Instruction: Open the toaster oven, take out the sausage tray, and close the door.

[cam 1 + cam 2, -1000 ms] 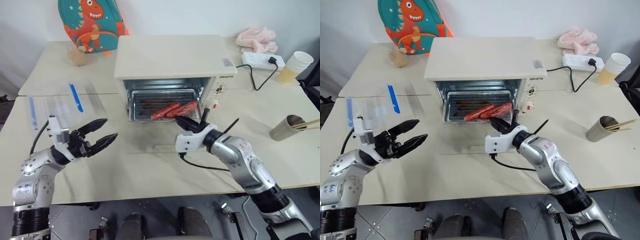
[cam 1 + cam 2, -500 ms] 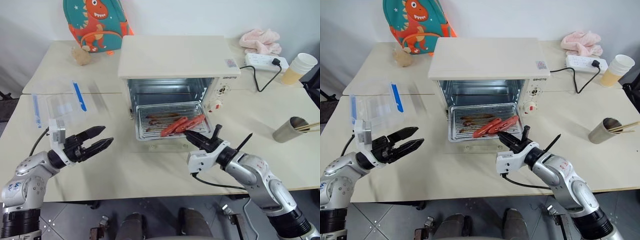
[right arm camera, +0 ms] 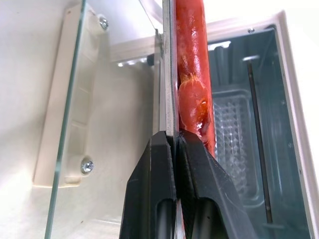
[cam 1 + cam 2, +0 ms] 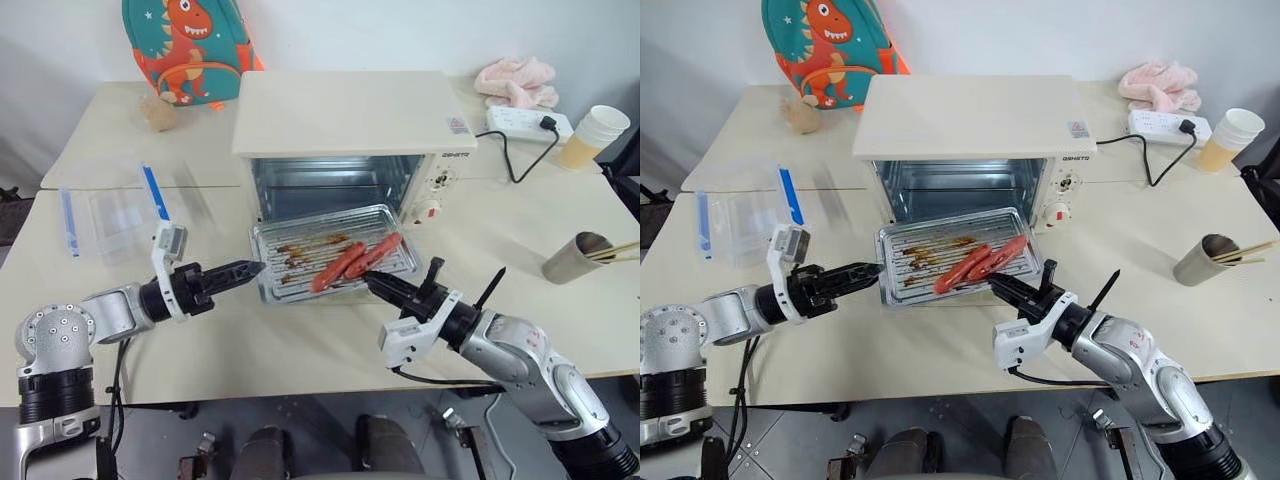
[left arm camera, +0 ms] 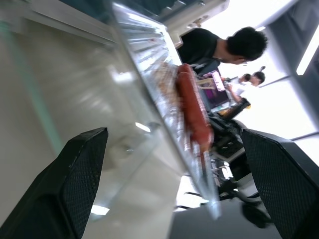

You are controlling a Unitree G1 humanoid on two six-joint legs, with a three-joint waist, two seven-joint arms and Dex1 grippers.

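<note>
Now, head view: right gripper [image 4: 378,287] clamped on near rim of sausage tray [image 4: 290,268], tray mostly out of toaster oven [image 4: 350,120], over lowered door [image 3: 60,99]. Left gripper [image 4: 245,268] by tray's other corner.

Left wrist view: jaws wide apart, tray edge between them, untouched.

Right wrist view: fingers [image 3: 164,164] pinch thin rim beside sausage [image 3: 192,64].

Advice: close left on rim first, then draw tray out level, or sausages roll.

Dinosaur backpack [image 4: 185,45], pink cloth [image 4: 513,78], paper cups [image 4: 590,133] — all at the table's far edge.

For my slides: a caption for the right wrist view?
Right gripper pinches the tray rim beside a sausage, oven open behind.
</note>
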